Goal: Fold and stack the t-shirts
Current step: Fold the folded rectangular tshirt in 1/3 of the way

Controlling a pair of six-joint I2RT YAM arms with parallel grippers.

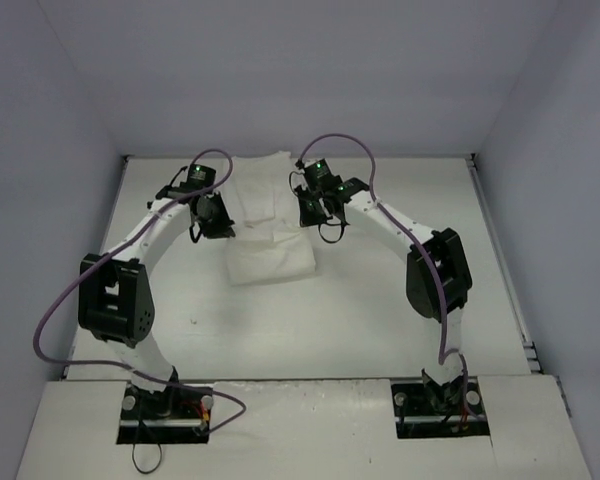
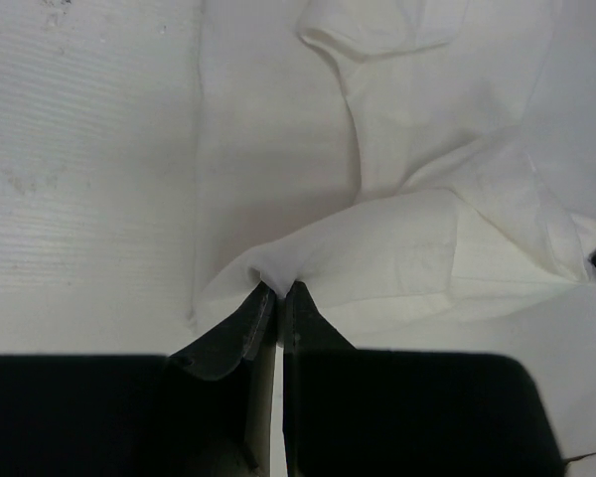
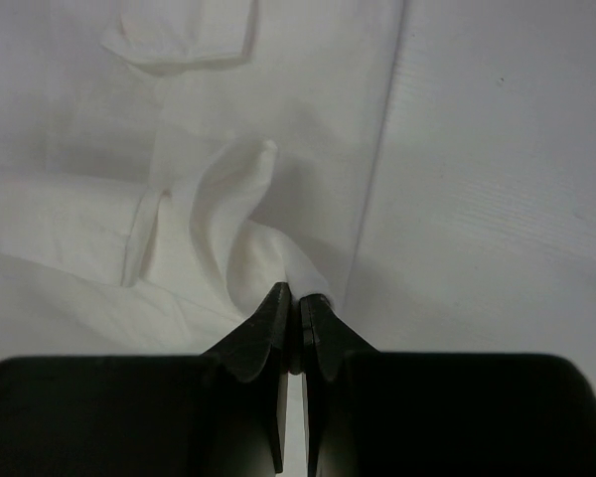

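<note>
From overhead the white t-shirt (image 1: pixel 270 255) lies mid-bench (image 1: pixel 380 310); only close up do the left fingers (image 2: pixel 228 338) and right fingers (image 3: pixel 263 333) show, pinching its bunched edges.

The whole scene is covered by the top external camera, which is placed above and behind the arm bases (image 1: pixel 165 405) and tilted down and forward. The full table (image 1: pixel 330 320) and the surrounding walls (image 1: pixel 40 150) are included from a distance.

Each wrist camera is mounted directly behind its own fingers and aimed along them, very close to the surface. The left gripper (image 2: pixel 278 290) is framed low in one view, the right gripper (image 3: pixel 296 293) in the other.

The t-shirt (image 1: pixel 270 260) is shared by all three views; its left edge is shown from the left wrist, its right edge from the right wrist.
</note>
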